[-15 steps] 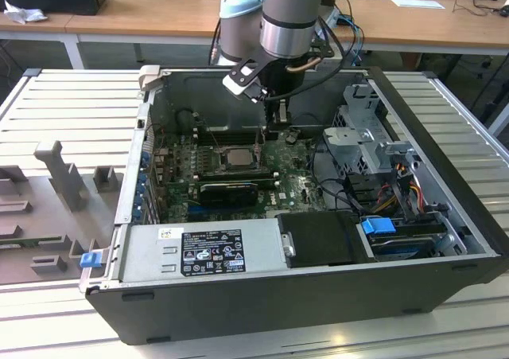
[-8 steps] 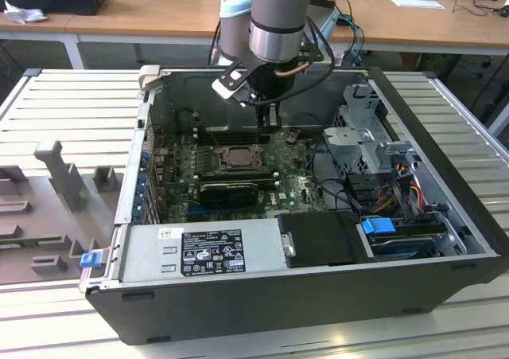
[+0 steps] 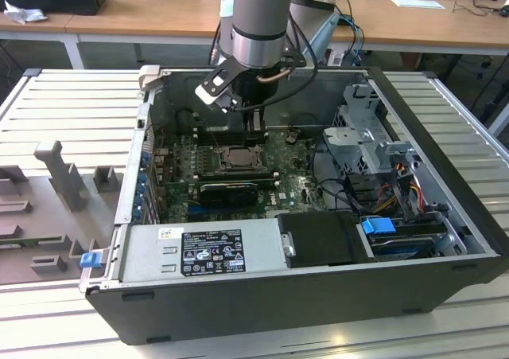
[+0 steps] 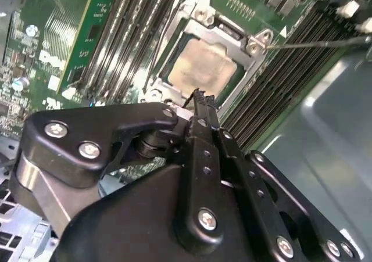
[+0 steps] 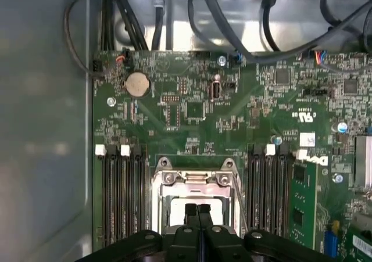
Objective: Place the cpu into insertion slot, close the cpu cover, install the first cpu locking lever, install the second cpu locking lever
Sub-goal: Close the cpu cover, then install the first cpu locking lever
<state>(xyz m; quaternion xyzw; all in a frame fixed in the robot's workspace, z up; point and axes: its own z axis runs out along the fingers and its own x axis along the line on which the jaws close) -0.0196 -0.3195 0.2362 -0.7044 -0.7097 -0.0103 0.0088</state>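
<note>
The claw (image 5: 197,208) is seen pressed together, pinching nothing, just above the cpu (image 4: 200,67), which seems seated beneath the cpu cover (image 5: 195,179).

place: lab | cues: open PC case (image 3: 318,299), wooden desks (image 3: 159,13)

The arm (image 3: 258,25) points straight down, its end effector (image 5: 197,210) fingers pressed together.
</note>
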